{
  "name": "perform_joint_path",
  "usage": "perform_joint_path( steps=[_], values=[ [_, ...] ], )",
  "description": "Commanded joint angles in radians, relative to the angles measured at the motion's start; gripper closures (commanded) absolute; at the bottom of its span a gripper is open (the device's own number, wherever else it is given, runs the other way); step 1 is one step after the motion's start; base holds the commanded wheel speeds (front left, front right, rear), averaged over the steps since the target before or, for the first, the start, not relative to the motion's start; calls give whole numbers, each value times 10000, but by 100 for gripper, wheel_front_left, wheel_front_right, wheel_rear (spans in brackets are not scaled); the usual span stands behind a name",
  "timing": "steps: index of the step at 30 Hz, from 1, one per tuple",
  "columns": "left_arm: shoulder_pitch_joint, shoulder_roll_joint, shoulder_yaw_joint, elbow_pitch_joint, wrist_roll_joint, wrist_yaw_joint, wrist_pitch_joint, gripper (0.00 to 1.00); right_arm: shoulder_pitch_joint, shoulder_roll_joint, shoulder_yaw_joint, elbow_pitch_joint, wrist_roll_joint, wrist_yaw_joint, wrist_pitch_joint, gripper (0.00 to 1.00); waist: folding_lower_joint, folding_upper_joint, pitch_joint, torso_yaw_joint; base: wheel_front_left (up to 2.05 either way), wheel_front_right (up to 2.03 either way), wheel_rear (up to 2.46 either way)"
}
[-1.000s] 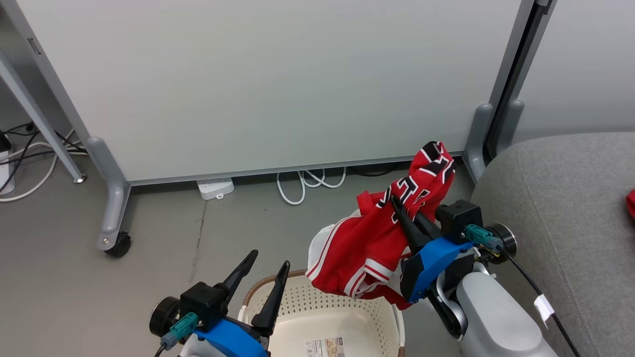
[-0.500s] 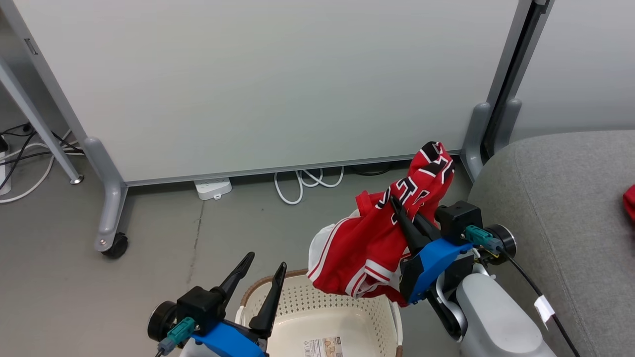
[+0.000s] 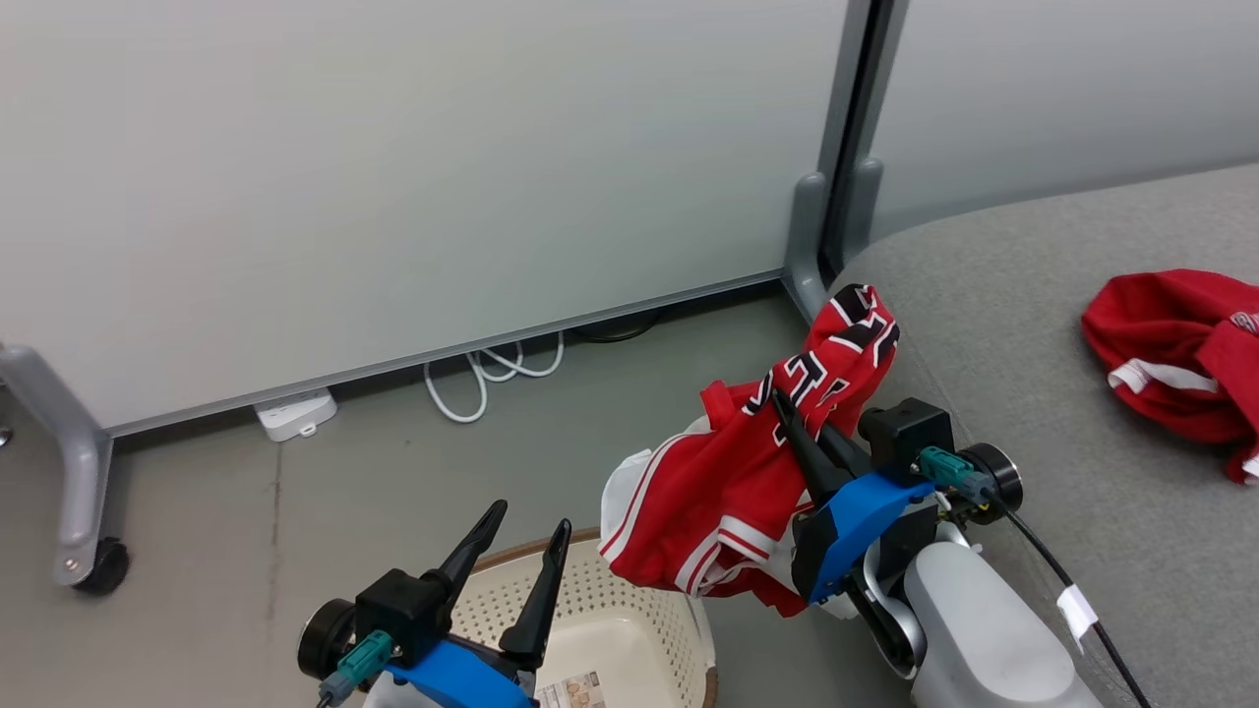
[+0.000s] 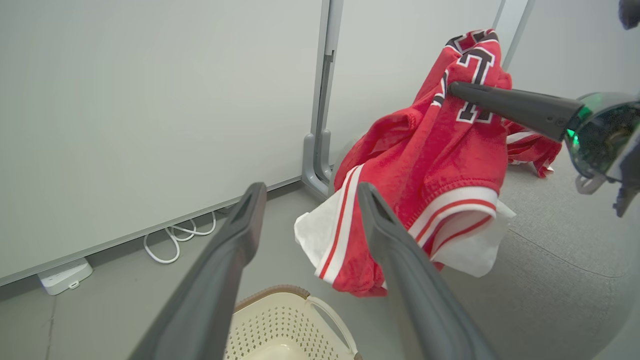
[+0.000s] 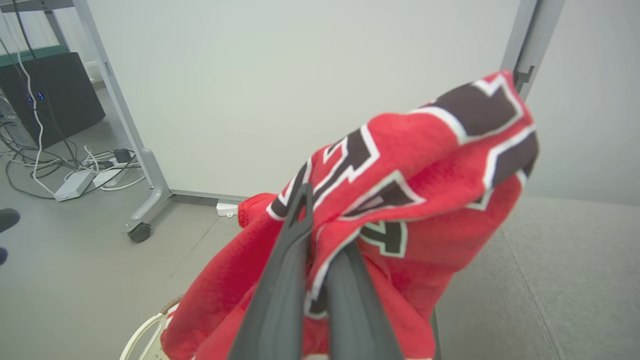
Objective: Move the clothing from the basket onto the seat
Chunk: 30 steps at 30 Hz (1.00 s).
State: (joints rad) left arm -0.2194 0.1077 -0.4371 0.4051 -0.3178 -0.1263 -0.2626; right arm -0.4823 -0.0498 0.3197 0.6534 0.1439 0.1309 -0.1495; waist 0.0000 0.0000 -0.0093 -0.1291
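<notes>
My right gripper (image 3: 787, 408) is shut on a red jersey (image 3: 728, 492) with white trim and block letters, holding it in the air between the basket and the seat; the cloth drapes over the fingers (image 5: 290, 260). A second red jersey (image 3: 1175, 349) lies crumpled on the light grey seat (image 3: 1023, 324) at the right. The cream perforated basket (image 3: 629, 629) with a brown rim sits on the floor at the bottom, showing only a label inside. My left gripper (image 3: 526, 526) hangs open above the basket's near-left rim, its fingers (image 4: 235, 260) apart with nothing between them.
A pale partition panel (image 3: 393, 177) on grey wheeled legs (image 3: 79, 492) stands behind. White cables (image 3: 487, 379) and a power strip (image 3: 290, 413) lie at its foot. Grey floor (image 3: 295, 511) spreads left of the basket. More cables and a black box (image 5: 50, 95) sit far left.
The head camera has swung right, so more of the seat and the second jersey show. Both grippers keep their pose; the right still holds the jersey.
</notes>
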Motion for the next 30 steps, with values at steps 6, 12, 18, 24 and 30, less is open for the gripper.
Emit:
perform_joint_path(
  steps=[6, 12, 18, 24, 30],
  values=[
    [5, -48, 9, -81, 43, -50, -33, 0, 95, -10, -6, -75, -105, -3, 32, 100, 0, 0, 159, -1532, 0, 0, 0],
    [-40, -4, -26, -110, 24, -53, -32, 0, 113, -8, -26, -147, -147, -3, 60, 100, 0, 0, 245, -2569, 0, 0, 0],
    [17, -13, -33, -134, 3, -54, -33, 0, 208, -7, -93, -144, -206, -3, 101, 100, 0, 0, 252, -3390, 0, 0, 0],
    [27, -20, -13, -108, -9, -55, -32, 0, 241, -7, -89, -173, -204, -3, 98, 100, 0, 0, 258, -3866, 0, 0, 0],
    [-85, -6, -82, -104, -14, -55, -32, 0, 280, -7, -187, -229, -211, -3, 90, 100, 0, 0, 319, -3955, 0, 0, 0]
  ],
)
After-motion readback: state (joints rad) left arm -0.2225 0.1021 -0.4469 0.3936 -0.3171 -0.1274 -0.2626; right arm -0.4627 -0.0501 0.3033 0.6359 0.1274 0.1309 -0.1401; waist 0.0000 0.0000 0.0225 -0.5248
